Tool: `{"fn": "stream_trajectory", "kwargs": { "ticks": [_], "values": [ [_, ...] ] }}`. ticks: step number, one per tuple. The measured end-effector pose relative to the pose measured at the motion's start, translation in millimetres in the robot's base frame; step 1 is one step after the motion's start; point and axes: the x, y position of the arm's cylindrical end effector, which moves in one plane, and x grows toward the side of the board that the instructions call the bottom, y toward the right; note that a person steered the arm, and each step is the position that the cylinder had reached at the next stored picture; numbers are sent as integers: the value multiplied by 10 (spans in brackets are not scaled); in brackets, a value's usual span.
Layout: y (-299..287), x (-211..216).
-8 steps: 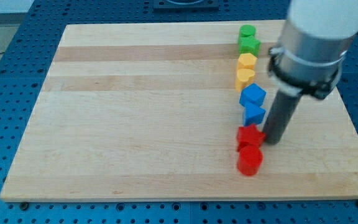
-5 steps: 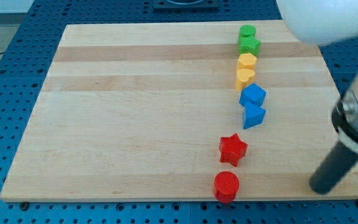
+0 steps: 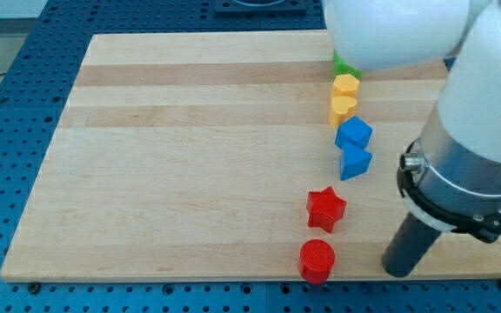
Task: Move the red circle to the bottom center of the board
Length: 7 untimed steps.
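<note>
The red circle [image 3: 317, 260] lies near the board's bottom edge, a little right of centre. The red star [image 3: 326, 209] sits just above it. My tip [image 3: 398, 271] rests on the board at the view's bottom right, to the right of the red circle with a clear gap between them. It touches no block.
A column of blocks runs up the right part of the wooden board [image 3: 190, 156]: two blue blocks [image 3: 354, 148], two yellow blocks [image 3: 344, 97], and a green block [image 3: 344, 66] mostly hidden by the arm. The arm's white body covers the view's upper right.
The red circle and red star were pushed down and left, then stayed put. My tip swung out to the bottom right and has now moved left toward the red circle.
</note>
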Motion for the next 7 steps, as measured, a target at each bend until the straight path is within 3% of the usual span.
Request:
{"fn": "stream_trajectory", "kwargs": {
  "ticks": [2, 3, 4, 5, 6, 7],
  "values": [
    [-1370, -1],
    [-1740, -104],
    [-2035, -318],
    [-2077, -952],
    [-2997, -731],
    [-3422, -41]
  ]
}}
